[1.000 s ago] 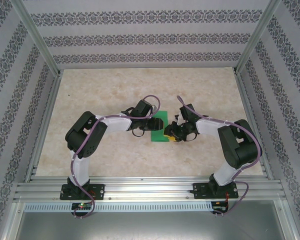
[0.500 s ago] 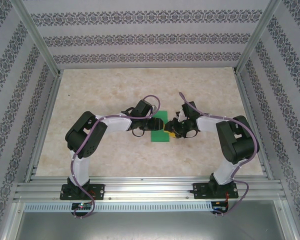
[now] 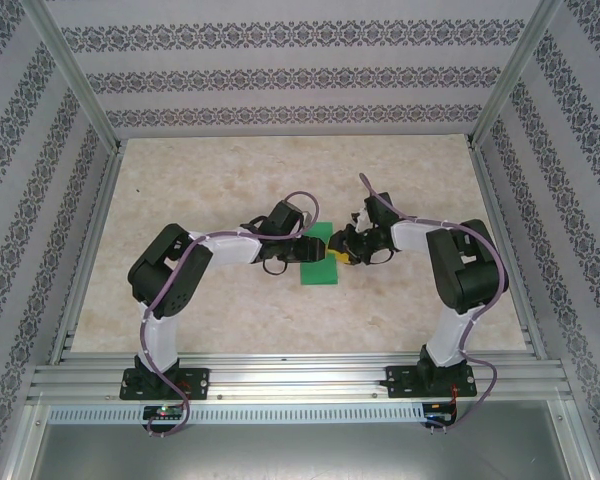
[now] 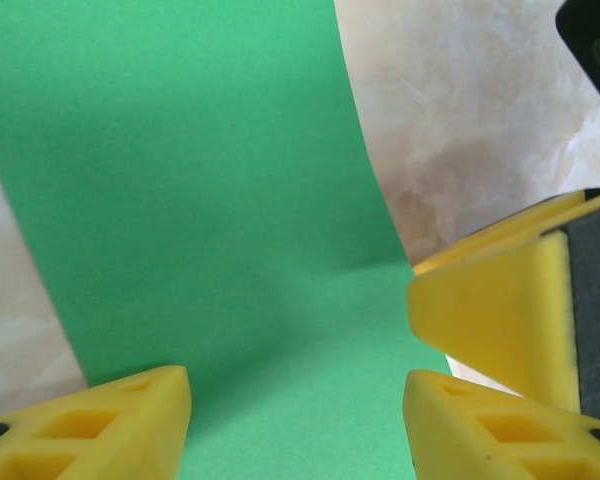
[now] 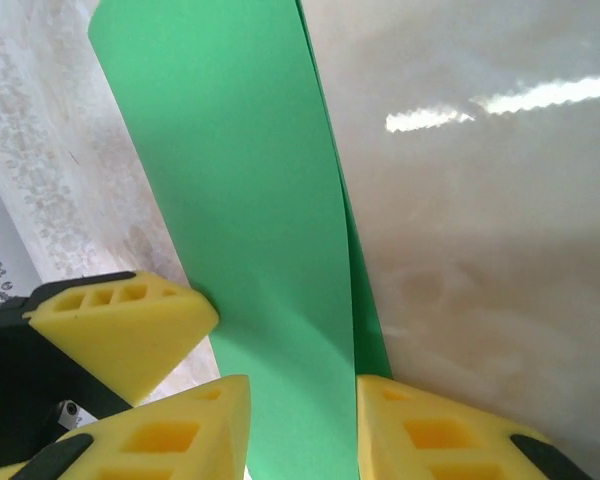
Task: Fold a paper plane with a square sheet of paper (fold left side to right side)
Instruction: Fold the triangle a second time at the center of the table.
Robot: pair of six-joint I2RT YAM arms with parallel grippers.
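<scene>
Two grippers meet over the green sheet (image 3: 318, 272), which lies near the middle of the table (image 3: 210, 170), longer from near to far than from left to right. The left gripper (image 3: 302, 250) reaches in over the sheet's left edge, and the right gripper (image 3: 337, 256) over its right edge, their tips just beside each other. In the left wrist view the left gripper (image 4: 298, 430) stands released, jaws wide apart above the sheet (image 4: 200, 200), grasping nothing. In the right wrist view the right gripper (image 5: 302, 440) is parted more narrowly, not clenched, straddling one long edge of the sheet (image 5: 240, 200), where a darker green layer peeks from underneath.
</scene>
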